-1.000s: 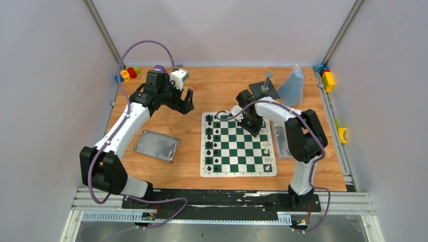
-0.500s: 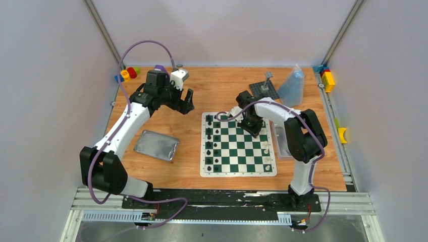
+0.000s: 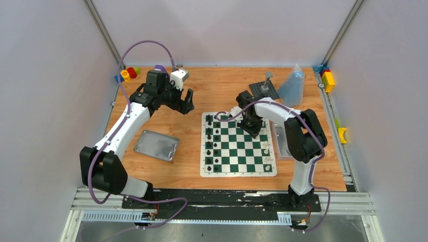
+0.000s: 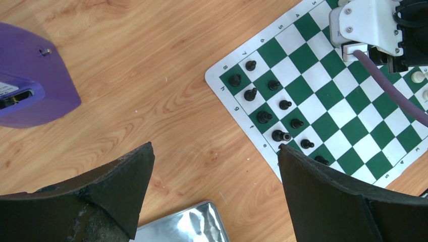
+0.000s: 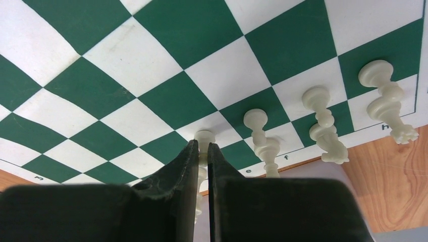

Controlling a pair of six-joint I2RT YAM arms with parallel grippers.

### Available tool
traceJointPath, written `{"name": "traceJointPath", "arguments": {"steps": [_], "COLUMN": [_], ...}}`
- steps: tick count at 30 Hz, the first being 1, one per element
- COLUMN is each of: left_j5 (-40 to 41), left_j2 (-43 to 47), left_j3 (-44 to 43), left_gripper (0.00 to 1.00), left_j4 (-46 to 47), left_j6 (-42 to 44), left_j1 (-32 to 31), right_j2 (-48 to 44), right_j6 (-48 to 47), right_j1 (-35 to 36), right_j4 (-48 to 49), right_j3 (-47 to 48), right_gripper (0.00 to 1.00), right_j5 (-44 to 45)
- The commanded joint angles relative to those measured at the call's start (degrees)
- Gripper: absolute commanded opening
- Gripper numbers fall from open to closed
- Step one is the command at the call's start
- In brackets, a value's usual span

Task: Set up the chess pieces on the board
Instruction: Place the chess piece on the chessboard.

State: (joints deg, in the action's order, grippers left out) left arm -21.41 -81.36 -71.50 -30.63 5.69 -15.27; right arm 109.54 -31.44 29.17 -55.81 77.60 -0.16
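The green-and-white board (image 3: 237,173) lies right of the table's centre. Black chess pieces (image 3: 209,146) fill its two left columns, and white ones (image 3: 266,151) stand along its right edge. My right gripper (image 3: 251,126) hangs low over the board's far right part, shut on a white piece (image 5: 204,136) that sits upright between the fingertips of the gripper (image 5: 202,143). More white pieces (image 5: 323,121) stand beside it and on the board's edge row (image 5: 126,60). My left gripper (image 3: 186,101) hovers open and holds nothing (image 4: 214,148), above bare wood off the board's far left corner (image 4: 353,116), near the black pieces (image 4: 262,117).
A silver tin (image 3: 156,145) lies left of the board, its corner below my left gripper (image 4: 186,227). Behind the board are a grey studded plate with a post (image 3: 263,88) and a clear bag (image 3: 292,85). A clear tray (image 3: 280,143) adjoins the board's right edge. Coloured blocks (image 3: 128,73) (image 3: 327,78) sit in the far corners.
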Motion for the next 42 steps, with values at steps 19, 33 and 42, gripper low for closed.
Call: {"name": "traceJointPath", "arguments": {"steps": [19, 33, 42], "left_j5": [-0.25, -0.71, -2.96], "left_j2": [0.7, 0.99, 0.18], "left_j3": [-0.17, -0.44, 0.18], "left_gripper": [1.0, 1.0, 1.0], "left_j4": [1.09, -0.05, -3.78], "left_j6": [0.97, 2.89, 8.92], "left_j1": [0.41, 0.45, 0.48], "right_j2": [-17.17, -27.51, -25.92], "right_j6": [4.84, 4.82, -1.27], "right_j1": [-6.1, -35.57, -38.84], "right_j4": [0.12, 8.56, 15.09], "right_j3": [0.67, -11.84, -19.93], "right_gripper": [0.47, 0.49, 0.45], "right_j5": [-6.65, -16.19, -18.5]}}
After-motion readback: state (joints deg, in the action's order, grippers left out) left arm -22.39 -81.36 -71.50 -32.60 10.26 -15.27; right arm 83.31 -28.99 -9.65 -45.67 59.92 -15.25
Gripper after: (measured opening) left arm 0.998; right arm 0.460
